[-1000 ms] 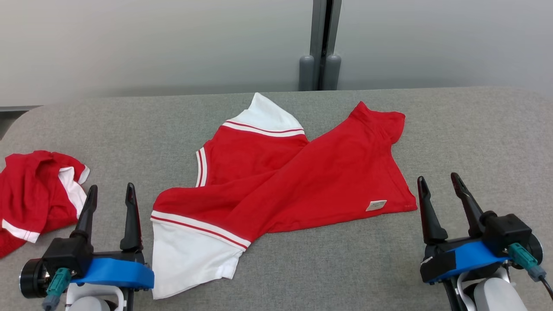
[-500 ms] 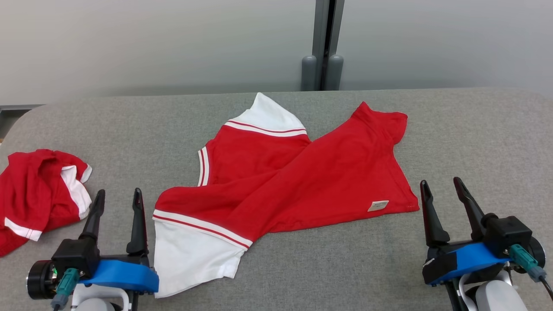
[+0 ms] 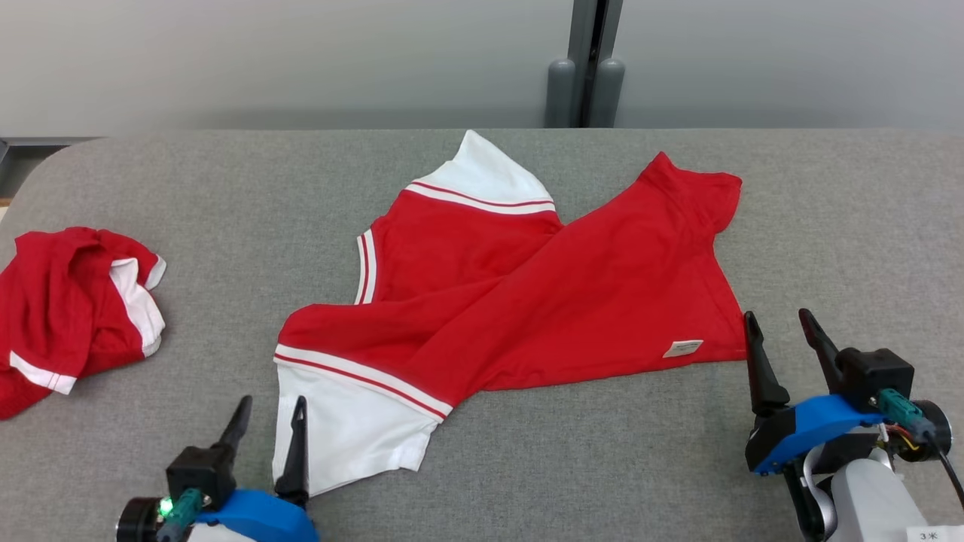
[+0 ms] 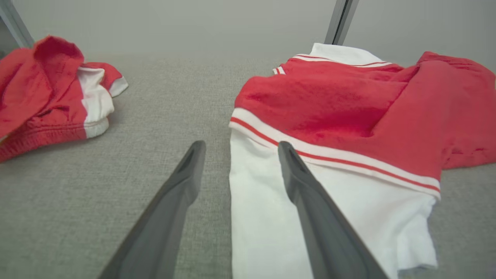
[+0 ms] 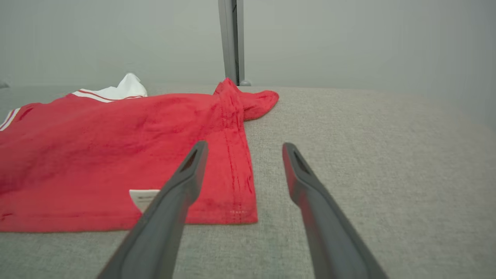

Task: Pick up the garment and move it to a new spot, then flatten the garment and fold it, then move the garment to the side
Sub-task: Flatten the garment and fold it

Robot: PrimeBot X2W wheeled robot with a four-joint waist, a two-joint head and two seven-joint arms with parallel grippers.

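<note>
The garment (image 3: 527, 286), a red shirt with white striped sleeves, lies spread and partly twisted on the grey table (image 3: 226, 196). My left gripper (image 3: 273, 400) is open at the near left, its right finger over the left edge of the white sleeve (image 4: 263, 217). In the left wrist view, the left gripper (image 4: 239, 145) straddles that sleeve edge. My right gripper (image 3: 777, 314) stands open just right of the shirt's hem corner with the small white label (image 3: 682, 348). In the right wrist view, the right gripper (image 5: 243, 146) frames the garment's (image 5: 116, 143) stitched side hem, nothing held.
A second red and white garment (image 3: 68, 301) lies crumpled at the table's left edge, also seen as the crumpled shirt (image 4: 50, 89) in the left wrist view. A grey post (image 3: 587, 68) stands against the wall behind the table. Bare grey tabletop stretches to the right (image 5: 368, 155).
The head camera has shifted, moving the whole scene up and right. My left gripper has moved right to the white sleeve's edge and sits lower in view. The right gripper has come down toward the table.
</note>
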